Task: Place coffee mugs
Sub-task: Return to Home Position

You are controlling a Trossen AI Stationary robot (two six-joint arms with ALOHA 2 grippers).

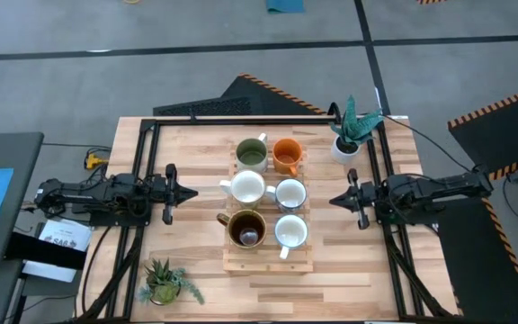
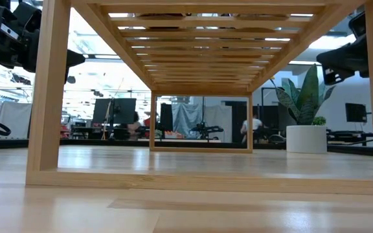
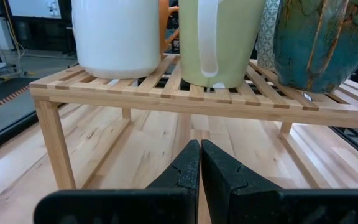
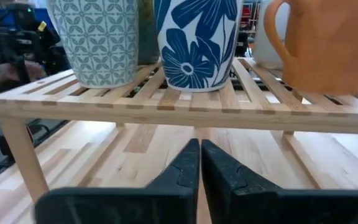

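Overhead looking straight down, low camera level under shelf [image 2: 44, 97], wrist cameras close, facing it oppositely

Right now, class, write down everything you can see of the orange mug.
The orange mug is small, round and ceramic-looking, plain in colour, with one loop handle and an open, seemingly empty mouth. It stands upright on the slatted wooden shelf, in a corner spot beside the olive-green mug.
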